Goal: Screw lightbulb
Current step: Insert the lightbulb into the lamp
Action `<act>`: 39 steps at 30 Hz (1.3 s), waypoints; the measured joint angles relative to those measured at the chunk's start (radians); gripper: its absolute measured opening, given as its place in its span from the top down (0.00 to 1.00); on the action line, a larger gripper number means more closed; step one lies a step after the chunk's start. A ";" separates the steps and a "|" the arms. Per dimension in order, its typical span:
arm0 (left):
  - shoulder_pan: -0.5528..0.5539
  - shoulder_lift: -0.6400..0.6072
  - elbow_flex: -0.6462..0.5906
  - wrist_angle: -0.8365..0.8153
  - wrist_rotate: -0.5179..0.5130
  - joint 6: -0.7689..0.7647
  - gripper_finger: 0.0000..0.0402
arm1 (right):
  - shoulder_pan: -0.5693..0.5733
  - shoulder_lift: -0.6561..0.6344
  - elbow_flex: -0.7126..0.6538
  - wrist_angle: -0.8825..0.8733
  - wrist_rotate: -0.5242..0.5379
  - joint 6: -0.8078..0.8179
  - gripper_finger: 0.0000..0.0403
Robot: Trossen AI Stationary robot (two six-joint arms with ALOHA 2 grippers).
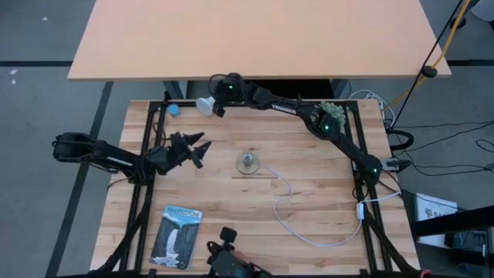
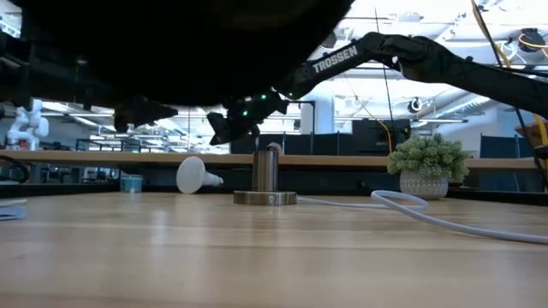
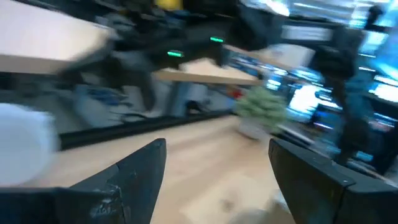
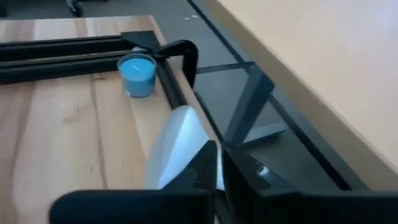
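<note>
- The right gripper (image 4: 219, 171) has its two dark fingers pressed together, nothing between them; the tips hover in the air, clear of the lightbulb (image 4: 177, 146), which lies on its side just ahead of them at the table's far edge.
- In the high view the right gripper (image 1: 218, 106) hangs right beside the lightbulb (image 1: 204, 104), the arm reaching across from the right side of the table.
- Just beyond the bulb from this gripper stands a small blue cup (image 4: 137, 75), close to the black frame rail (image 4: 62, 48).
- The low view shows the lightbulb (image 2: 193, 174) lying on the wood, globe away from the socket, with the right gripper (image 2: 224, 126) above it.
- The left gripper (image 1: 197, 151) hovers with fingers (image 3: 127, 180) spread wide and empty, well apart from the bulb.
- Beside the left gripper, toward the table's middle, stands the round socket (image 1: 247, 162) with its white cord (image 1: 309, 224).
- Farther off sit a potted plant (image 2: 425, 165) and a blue Yellowstone book (image 1: 176, 235).
</note>
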 joint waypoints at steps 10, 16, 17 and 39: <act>0.231 0.001 0.196 -0.408 0.002 0.005 0.33 | -0.072 -0.143 0.002 -0.302 0.005 -0.007 0.95; 0.512 0.001 0.517 -0.996 0.103 0.031 0.46 | -0.116 -0.229 0.001 -0.738 -0.115 -0.039 1.00; 0.560 0.003 0.563 -1.035 0.152 0.062 0.48 | -0.116 -0.234 0.001 -0.780 -0.134 -0.048 1.00; 0.906 0.691 1.096 -1.360 0.684 0.163 0.72 | 0.026 -0.406 -0.224 -0.956 -0.203 -0.034 1.00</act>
